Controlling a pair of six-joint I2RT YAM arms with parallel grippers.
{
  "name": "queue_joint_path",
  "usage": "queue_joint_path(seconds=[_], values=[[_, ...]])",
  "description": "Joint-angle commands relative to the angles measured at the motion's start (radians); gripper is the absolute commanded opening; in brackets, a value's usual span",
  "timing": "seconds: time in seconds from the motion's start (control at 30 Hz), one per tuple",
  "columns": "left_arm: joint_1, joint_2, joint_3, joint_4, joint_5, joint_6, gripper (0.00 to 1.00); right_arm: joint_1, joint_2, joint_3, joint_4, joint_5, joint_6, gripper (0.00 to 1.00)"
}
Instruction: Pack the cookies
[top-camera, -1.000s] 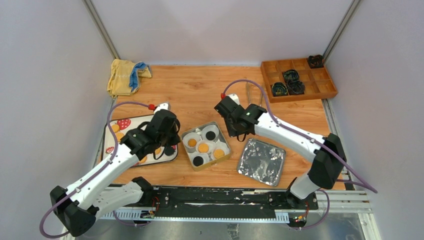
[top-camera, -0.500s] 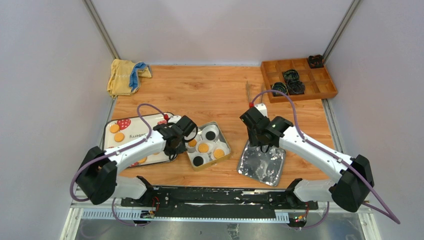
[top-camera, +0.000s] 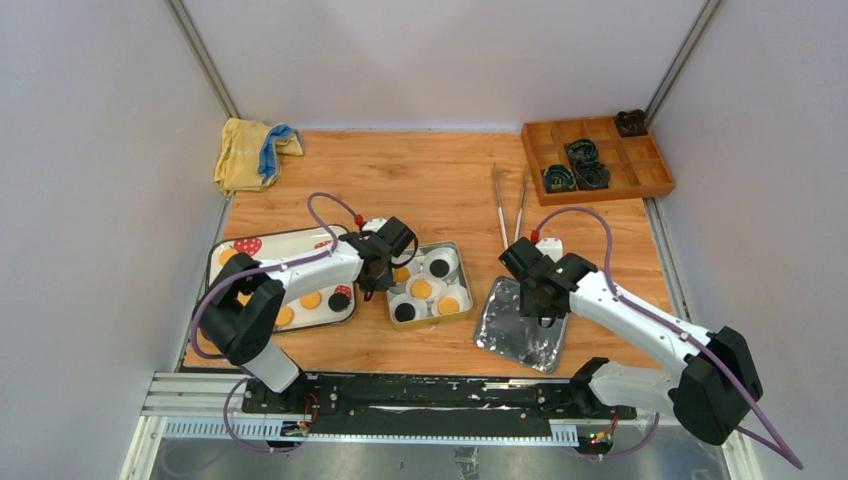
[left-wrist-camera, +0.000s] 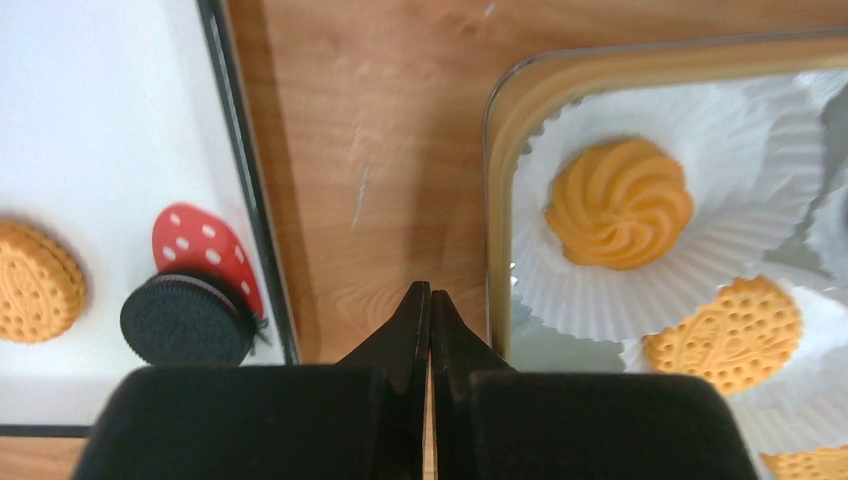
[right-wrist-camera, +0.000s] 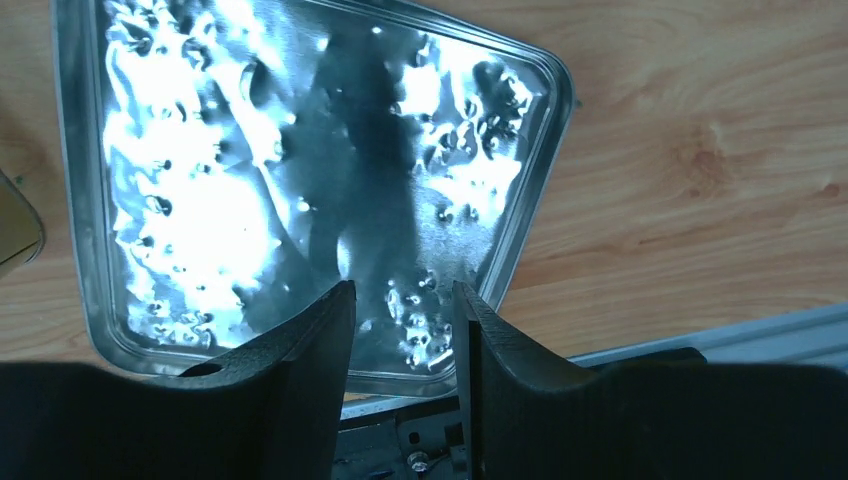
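The open tin (top-camera: 436, 321) holds paper cups with golden cookies (top-camera: 423, 289) and black cookies (top-camera: 438, 268). In the left wrist view a flower-shaped cookie (left-wrist-camera: 618, 203) and a round golden one (left-wrist-camera: 722, 322) lie in cups inside the tin's rim (left-wrist-camera: 495, 200). More cookies lie on the white strawberry tray (top-camera: 265, 250), among them a black one (left-wrist-camera: 187, 320). My left gripper (top-camera: 385, 265) is shut and empty over bare wood between tray and tin (left-wrist-camera: 430, 292). My right gripper (top-camera: 540, 300) is open and empty just above the silver lid (top-camera: 515, 335), which also shows in the right wrist view (right-wrist-camera: 300, 180).
A yellow and blue cloth (top-camera: 250, 150) lies at the back left. A wooden organiser (top-camera: 597, 160) with black parts stands at the back right. Thin tongs (top-camera: 510, 205) lie behind the lid. The table's front rail runs just below the lid.
My left gripper has moved down at the tin's left side, and the tin has shifted a little right. My right gripper has moved from the tin down over the lid.
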Motion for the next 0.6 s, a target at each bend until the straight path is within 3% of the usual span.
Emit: queue_joint_path(seconds=[0.0, 0.27, 0.57], values=[[-0.002, 0.009, 0.086, 0.005, -0.059, 0.035, 0.0, -0.044, -0.049, -0.049, -0.102, 0.031, 0.144, 0.45], [-0.003, -0.214, 0.029, -0.068, -0.125, 0.066, 0.0, -0.152, -0.093, -0.139, -0.158, 0.006, 0.244, 0.45], [-0.005, -0.348, 0.029, -0.067, -0.078, 0.118, 0.0, -0.213, -0.062, -0.244, -0.037, -0.108, 0.273, 0.41]])
